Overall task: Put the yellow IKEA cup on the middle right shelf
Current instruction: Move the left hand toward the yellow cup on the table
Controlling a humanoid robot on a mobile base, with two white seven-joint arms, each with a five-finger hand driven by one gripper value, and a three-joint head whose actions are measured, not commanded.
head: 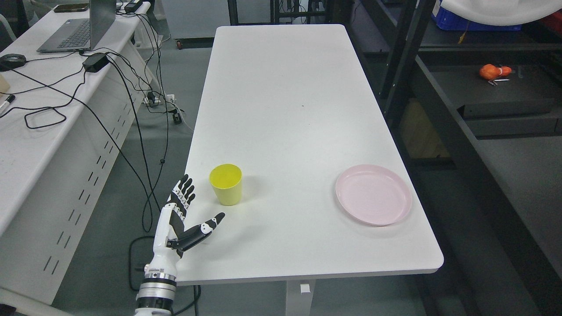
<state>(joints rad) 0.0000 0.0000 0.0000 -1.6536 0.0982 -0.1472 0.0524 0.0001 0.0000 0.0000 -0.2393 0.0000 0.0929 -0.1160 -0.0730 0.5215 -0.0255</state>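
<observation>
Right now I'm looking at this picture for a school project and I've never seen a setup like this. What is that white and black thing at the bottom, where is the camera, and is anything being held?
The picture comes from a camera on a humanoid robot's head, looking down at a white table. The white and black thing is the robot's left hand, coming in from the lower left. Its fingers are spread open and it holds nothing. The right hand is out of view.

On the table, a yellow cup stands upright just beside the hand, not touching it. A pink plate lies near the right edge, with nothing on it.

To the right is a dark shelf unit with a small orange object on one level. To the left, a desk carries a laptop and cables.
</observation>
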